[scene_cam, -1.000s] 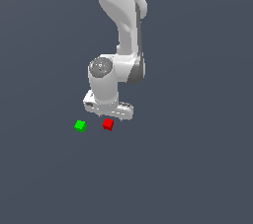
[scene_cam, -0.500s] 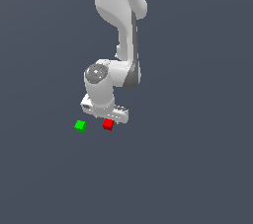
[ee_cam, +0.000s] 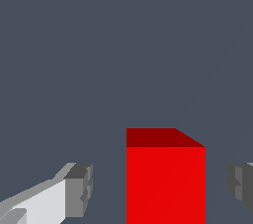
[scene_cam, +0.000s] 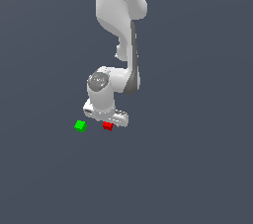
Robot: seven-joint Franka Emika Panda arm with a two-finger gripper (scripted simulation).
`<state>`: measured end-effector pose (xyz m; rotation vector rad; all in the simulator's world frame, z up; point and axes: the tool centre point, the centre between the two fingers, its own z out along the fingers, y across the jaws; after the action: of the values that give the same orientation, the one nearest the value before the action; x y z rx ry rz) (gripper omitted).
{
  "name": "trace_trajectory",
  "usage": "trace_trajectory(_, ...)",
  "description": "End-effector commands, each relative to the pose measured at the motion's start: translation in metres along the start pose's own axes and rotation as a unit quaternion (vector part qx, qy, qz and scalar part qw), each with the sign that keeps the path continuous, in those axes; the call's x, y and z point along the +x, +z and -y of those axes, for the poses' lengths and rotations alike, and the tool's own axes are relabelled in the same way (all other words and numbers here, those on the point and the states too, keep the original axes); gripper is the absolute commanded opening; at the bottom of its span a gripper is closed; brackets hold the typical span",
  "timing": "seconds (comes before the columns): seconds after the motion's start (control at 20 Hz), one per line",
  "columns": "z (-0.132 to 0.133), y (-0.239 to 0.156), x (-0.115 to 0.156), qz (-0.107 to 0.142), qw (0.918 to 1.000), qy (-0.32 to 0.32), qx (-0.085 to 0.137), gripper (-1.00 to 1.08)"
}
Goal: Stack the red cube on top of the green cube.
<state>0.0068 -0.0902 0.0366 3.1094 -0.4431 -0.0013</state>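
Note:
The red cube [scene_cam: 107,126] lies on the dark grey floor, partly hidden under the white gripper [scene_cam: 106,122]. In the wrist view the red cube [ee_cam: 165,178] sits between the two grey fingertips [ee_cam: 79,188], with a gap on each side, so the gripper [ee_cam: 160,188] is open around it and not touching. The green cube [scene_cam: 80,126] lies on the floor a short way toward the exterior view's left of the red cube, apart from it. The green cube does not show in the wrist view.
The white arm [scene_cam: 118,30] rises from the gripper toward the top of the exterior view. The plain dark grey floor [scene_cam: 197,168] surrounds the cubes.
The gripper has come down over the red cube, which now sits between its fingers. Neither cube has moved.

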Motion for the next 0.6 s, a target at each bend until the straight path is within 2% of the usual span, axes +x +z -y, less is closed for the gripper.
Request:
trace_trajectory(0.0,-0.0001,0.0103,0.0001,0.000,1.0000,0.000,0.000,1.00)
trace_trajectory(0.25,0.0003,0.0168,0.0013,0.000,1.0000,0.000,0.000,1.00)
trace_trajectory(0.3,0.0003,0.0168,0.0013,0.000,1.0000,0.000,0.000,-1.00)
trace_trajectory(0.55,0.0003,0.0168,0.0013,0.000,1.0000,0.000,0.000,-1.00)
